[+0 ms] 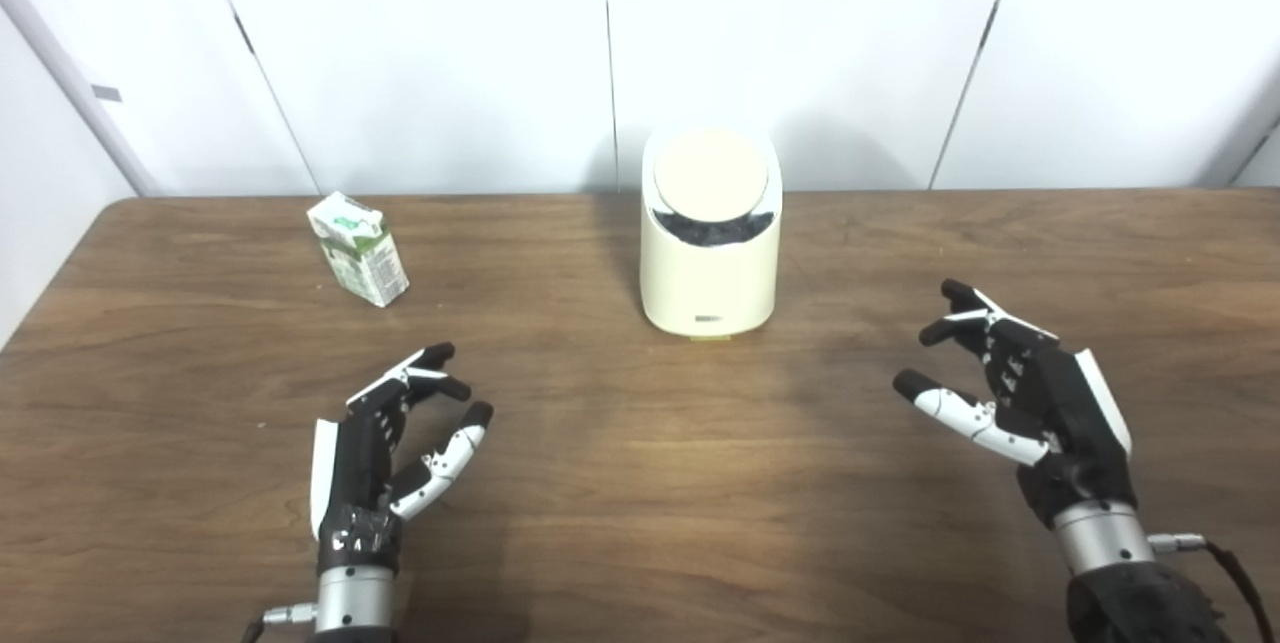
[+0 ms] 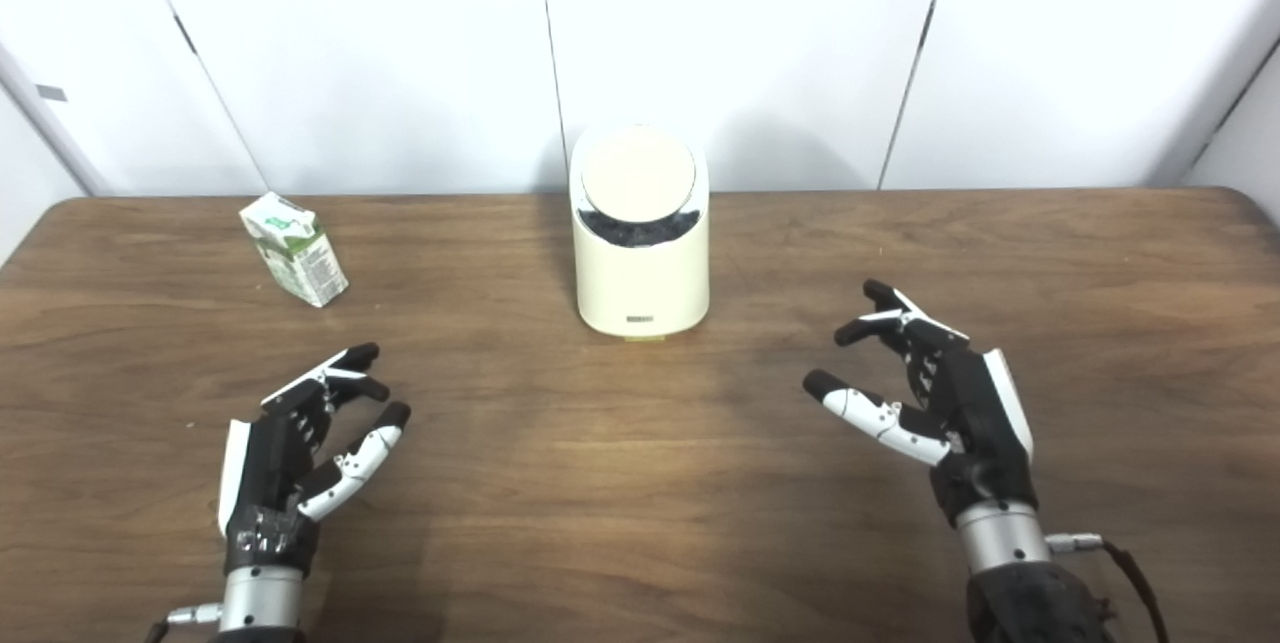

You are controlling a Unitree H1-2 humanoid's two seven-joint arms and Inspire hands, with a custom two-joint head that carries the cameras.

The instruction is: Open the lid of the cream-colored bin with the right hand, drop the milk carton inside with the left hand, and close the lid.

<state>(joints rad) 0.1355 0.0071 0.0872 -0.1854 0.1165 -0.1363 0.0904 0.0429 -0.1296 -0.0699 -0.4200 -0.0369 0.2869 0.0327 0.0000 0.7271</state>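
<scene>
a: where's the milk carton (image 1: pixel 358 248)?

b: on the worktop (image 1: pixel 620 483), well left of the cream bin (image 1: pixel 709 253), whose lid (image 1: pixel 709 175) is down.

a: the hands?

b: left hand (image 1: pixel 385 458) and right hand (image 1: pixel 1020 393) near us, fingers apart, holding nothing.

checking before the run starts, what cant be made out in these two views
- Inside of the bin: only a dark sliver shows under the lid in both views; the lid covers the rest.
- Small label low on the bin front: too small and blurred to read.
- Print on the milk carton: too small; its far side faces away.
- Arms behind the left hand and right hand: cut off by the bottom edge.
</scene>
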